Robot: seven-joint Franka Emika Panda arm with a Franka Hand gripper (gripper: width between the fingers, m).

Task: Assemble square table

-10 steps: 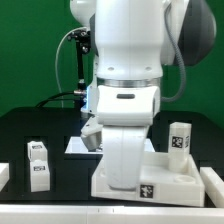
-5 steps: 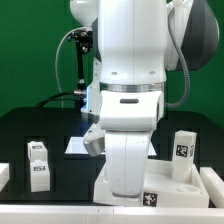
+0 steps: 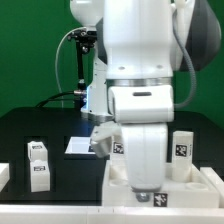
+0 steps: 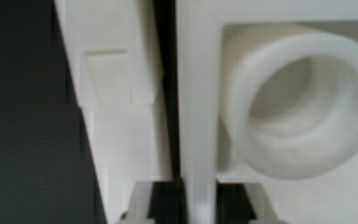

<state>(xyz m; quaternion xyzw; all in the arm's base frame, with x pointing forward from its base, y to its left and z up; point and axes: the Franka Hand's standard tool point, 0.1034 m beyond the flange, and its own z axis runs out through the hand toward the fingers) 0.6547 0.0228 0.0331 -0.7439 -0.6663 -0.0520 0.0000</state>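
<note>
The square table's white top (image 3: 207, 186) lies at the front of the black work surface, toward the exterior view's right. My gripper (image 3: 145, 192) reaches straight down onto its near part. In the wrist view the gripper (image 4: 179, 192) is shut on the top's thin raised rim (image 4: 172, 90), a dark finger (image 4: 146, 203) on each side of it. A round socket (image 4: 309, 100) in the top shows beside the rim. One tagged white leg (image 3: 182, 145) stands in the top's back right corner. Another leg (image 3: 118, 146) peeks out from behind my arm.
Two more white legs (image 3: 38, 152) (image 3: 40, 177) lie at the exterior view's left, with a white piece (image 3: 3, 176) at the left edge. The marker board (image 3: 77, 146) lies flat behind them. A green wall closes the back.
My arm has swung toward the exterior view's right and come nearer. The table top has shifted right with it. The gripper has stayed shut.
</note>
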